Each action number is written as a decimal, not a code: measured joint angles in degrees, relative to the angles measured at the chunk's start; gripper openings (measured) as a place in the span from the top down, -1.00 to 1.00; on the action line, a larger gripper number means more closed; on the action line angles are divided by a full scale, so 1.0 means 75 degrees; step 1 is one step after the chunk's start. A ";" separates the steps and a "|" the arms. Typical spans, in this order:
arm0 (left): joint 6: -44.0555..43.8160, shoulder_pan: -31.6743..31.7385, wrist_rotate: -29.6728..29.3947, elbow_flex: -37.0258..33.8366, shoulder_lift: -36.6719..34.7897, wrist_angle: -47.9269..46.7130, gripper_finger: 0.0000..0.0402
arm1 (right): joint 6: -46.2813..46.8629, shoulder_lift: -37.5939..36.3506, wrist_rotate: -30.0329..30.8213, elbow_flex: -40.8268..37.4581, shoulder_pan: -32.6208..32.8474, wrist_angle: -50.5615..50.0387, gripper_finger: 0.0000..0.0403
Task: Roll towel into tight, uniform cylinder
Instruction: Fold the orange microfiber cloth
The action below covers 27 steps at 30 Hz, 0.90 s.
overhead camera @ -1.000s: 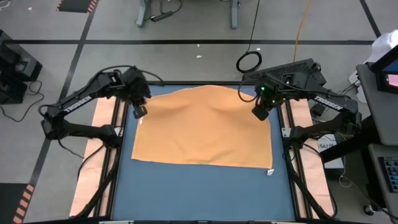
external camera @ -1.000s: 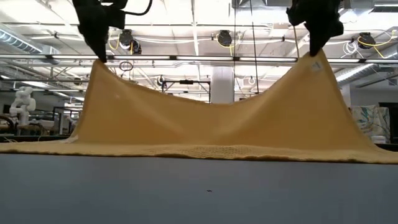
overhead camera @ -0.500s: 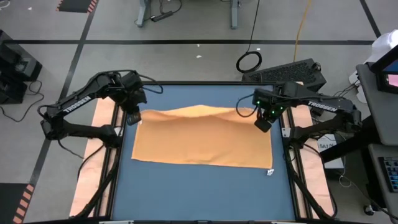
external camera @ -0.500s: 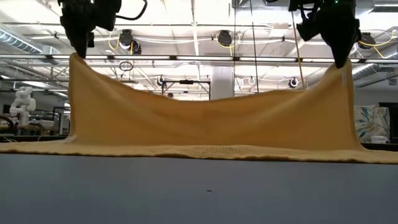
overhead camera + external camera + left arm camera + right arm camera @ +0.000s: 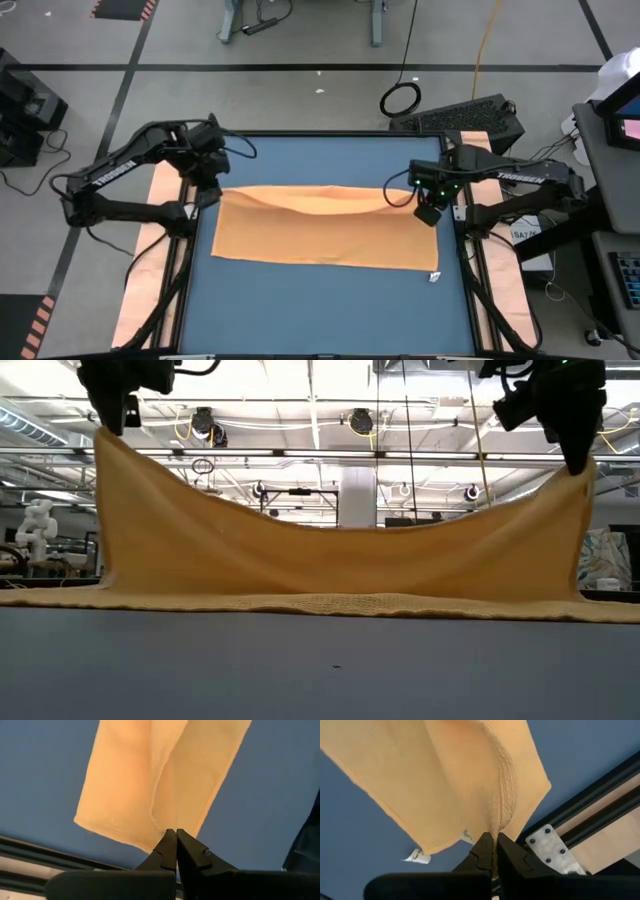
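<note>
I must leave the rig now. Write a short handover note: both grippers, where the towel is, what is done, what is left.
Left gripper: shut on the towel's far left corner, raised above the table.
Right gripper: shut on the far right corner, also raised.
Towel: near edge lies flat on the table, far edge hangs lifted between both grippers and sags in the middle. The white tag is at the near right corner.
Done: both far corners gripped and lifted.
Left: no roll is formed yet; all the rolling remains.

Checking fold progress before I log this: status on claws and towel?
Left claw and right claw shut on far corners of towel, lifted. Near edge flat on table. Nothing in the way.
</note>
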 joint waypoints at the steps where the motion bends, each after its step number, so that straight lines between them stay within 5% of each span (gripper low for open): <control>1: 0.0006 -0.0029 0.0028 0.0000 -0.0062 0.0007 0.99 | 0.0022 -0.0051 0.0041 0.0000 0.0045 0.0020 1.00; 18: -0.0259 -0.0539 0.0887 -0.0195 -0.0154 -0.0011 0.99 | -0.0136 -0.0101 -0.0084 -0.0036 0.1050 0.0162 1.00; 27: -0.0994 -0.1096 0.0874 -0.0508 -0.0154 0.0061 0.99 | -0.0109 -0.0098 -0.0874 -0.1183 0.1583 0.0582 1.00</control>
